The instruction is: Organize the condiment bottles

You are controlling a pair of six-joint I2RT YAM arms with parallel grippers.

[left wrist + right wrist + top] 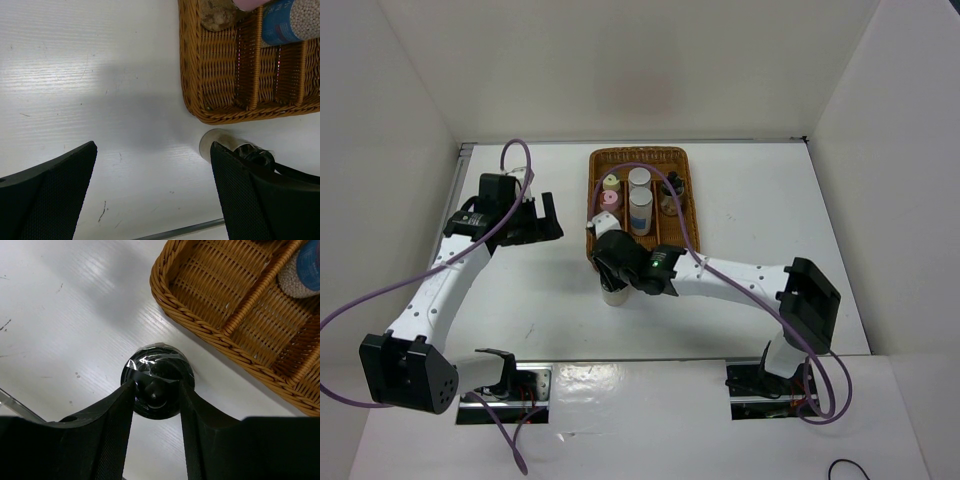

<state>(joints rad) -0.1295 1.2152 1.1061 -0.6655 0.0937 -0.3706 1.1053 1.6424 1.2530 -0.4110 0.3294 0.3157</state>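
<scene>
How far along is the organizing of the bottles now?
Almost finished. Five shaker jars stand in the brown wicker divided tray: yellow-capped, pink-capped, two grey-capped with blue labels, one black-capped. The right gripper is closing on the second black-capped jar, on the white table beside the tray; it remains to be placed. The open left gripper holds nothing.

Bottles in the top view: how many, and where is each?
6. In the tray: yellow-capped bottle and pink-capped bottle at left, two grey-capped bottles in the middle, a dark-capped bottle at right, hard to make out. Outside its near edge: black-capped bottle between the right fingers.
</scene>
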